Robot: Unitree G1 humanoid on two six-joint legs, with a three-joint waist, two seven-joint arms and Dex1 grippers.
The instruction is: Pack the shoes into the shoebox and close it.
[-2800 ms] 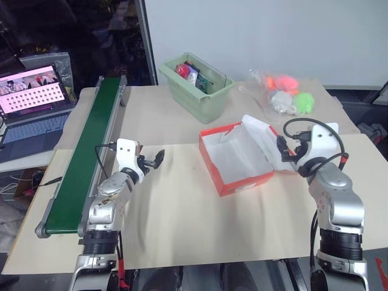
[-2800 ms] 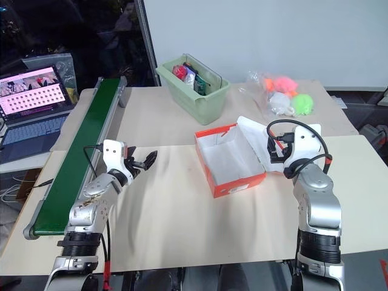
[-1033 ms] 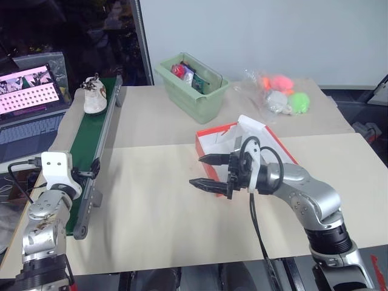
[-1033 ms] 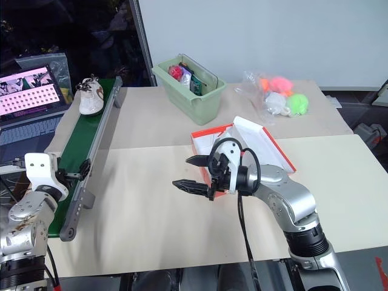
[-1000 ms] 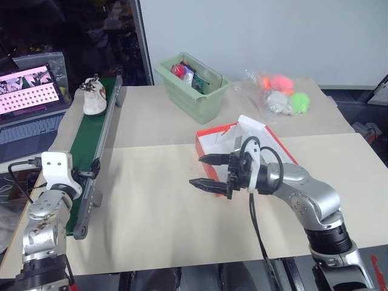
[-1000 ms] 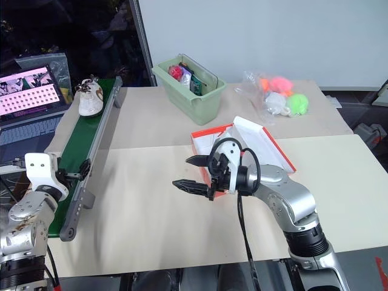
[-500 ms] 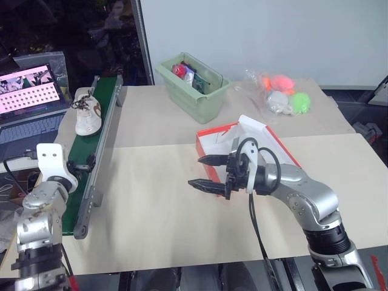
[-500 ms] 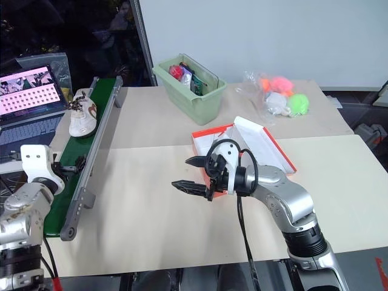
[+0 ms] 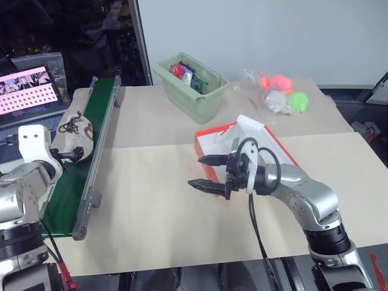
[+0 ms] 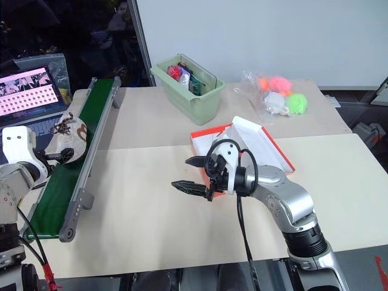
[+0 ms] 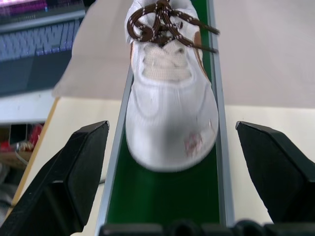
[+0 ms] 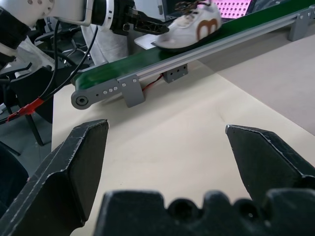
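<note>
One white shoe [image 9: 76,130] with brown patches and dark laces lies on the green conveyor belt [image 9: 91,142] at the left, toe toward me. My left gripper [image 11: 170,129] is open just before that toe, a finger [image 11: 74,167] on each side, touching nothing. The red-orange shoebox [image 9: 210,137] stands open at the centre of the table, its white-lined lid [image 9: 262,134] leaning back to the right. My right gripper [image 9: 196,171] hovers open and empty above the table in front of the box, pointing left toward the belt.
A pale green bin [image 9: 194,86] with small items stands behind the box. A clear bag of bright toys [image 9: 282,94] lies at the back right. A lit laptop [image 9: 27,91] sits left of the belt. Pale table surface stretches between the belt and the box.
The shoe has ridden down the belt toward me. My left gripper rose and swung left to face its toe. The right arm swung round in front of the box to point left.
</note>
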